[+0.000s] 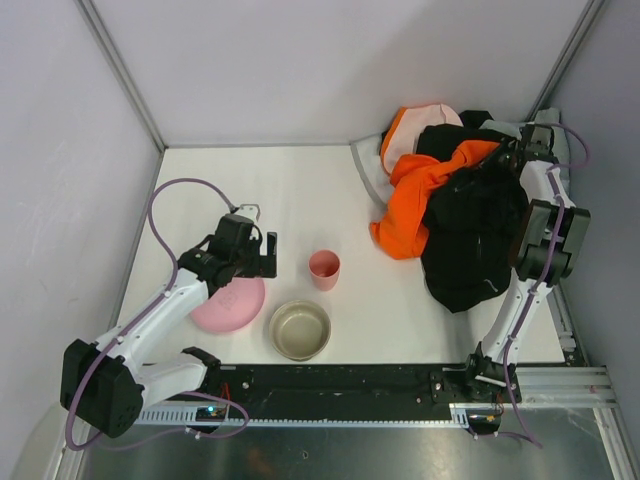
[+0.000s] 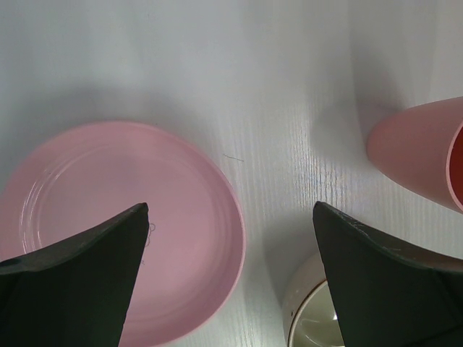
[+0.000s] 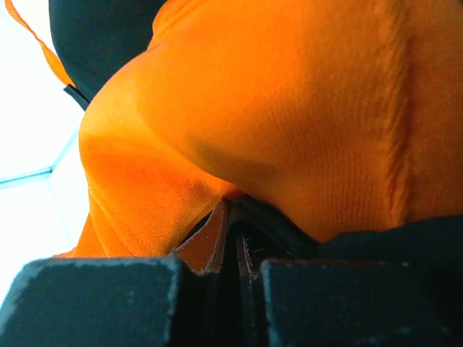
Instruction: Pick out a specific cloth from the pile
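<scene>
The pile point(image 1: 415, 135) of rumpled orange, black, grey and pale pink clothes lies at the far right of the table. The cloth point(image 1: 470, 240), black with a thin pale stripe near its lower hem, hangs draped from the pile down the right side. My right gripper point(image 1: 506, 160) is at the cloth's upper end, beside the orange garment point(image 1: 420, 190). In the right wrist view the gripper point(image 3: 239, 249) is shut on a fold of the cloth point(image 3: 278, 220), with orange fabric point(image 3: 289, 108) bulging just beyond. My left gripper point(image 1: 256, 266) point(image 2: 231, 210) stands open over the dishes, holding nothing.
A pink plate point(image 1: 228, 305) point(image 2: 145, 173), a pink cup point(image 1: 324, 269) point(image 2: 419, 152) and a beige bowl point(image 1: 299, 329) point(image 2: 307, 303) sit at the near left. More black fabric point(image 3: 101, 36) lies behind the orange garment. Walls enclose the table at the back and both sides.
</scene>
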`<state>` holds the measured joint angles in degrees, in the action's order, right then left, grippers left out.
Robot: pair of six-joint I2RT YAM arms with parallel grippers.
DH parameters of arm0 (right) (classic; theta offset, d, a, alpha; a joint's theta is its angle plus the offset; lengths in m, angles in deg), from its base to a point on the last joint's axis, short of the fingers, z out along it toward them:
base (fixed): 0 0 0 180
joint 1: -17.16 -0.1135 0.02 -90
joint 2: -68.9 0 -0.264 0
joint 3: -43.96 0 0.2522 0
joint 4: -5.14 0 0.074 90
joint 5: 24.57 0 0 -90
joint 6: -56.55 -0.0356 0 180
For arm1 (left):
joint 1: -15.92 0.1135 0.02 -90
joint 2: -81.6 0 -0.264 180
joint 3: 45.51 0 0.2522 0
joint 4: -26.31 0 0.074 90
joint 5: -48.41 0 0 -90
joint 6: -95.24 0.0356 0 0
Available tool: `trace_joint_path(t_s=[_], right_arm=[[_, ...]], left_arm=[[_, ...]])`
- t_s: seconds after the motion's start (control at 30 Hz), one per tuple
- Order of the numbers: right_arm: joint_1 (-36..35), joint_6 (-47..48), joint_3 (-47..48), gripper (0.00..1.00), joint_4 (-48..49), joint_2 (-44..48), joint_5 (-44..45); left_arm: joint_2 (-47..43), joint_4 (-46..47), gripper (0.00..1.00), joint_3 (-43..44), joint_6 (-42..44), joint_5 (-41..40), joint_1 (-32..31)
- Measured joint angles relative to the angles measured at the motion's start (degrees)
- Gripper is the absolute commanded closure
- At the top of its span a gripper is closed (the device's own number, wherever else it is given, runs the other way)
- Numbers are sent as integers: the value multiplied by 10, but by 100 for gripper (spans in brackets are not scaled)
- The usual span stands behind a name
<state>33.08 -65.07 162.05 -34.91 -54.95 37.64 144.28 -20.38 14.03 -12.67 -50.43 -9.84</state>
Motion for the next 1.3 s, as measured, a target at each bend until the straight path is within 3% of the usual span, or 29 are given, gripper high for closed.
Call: trace_joint_path(t_s=[0.07,0.3,0.57,0.73,1.3], right_arm=[[0,4,-25,90,23,12,-3],[-4,28,-118,38,62,93,1],[-6,70,-224,9,18,251,21],[5,87,-286,1,-26,343,40],[14,109,-505,1,-69,562,76]], left_arm=[[0,0,0,0,0,0,0],[0,0,0,0,0,0,0],[-2,-1,0,0,0,0,-7],[-4,-3,0,0,0,0,-11],[-5,-3,0,0,0,0,-15]])
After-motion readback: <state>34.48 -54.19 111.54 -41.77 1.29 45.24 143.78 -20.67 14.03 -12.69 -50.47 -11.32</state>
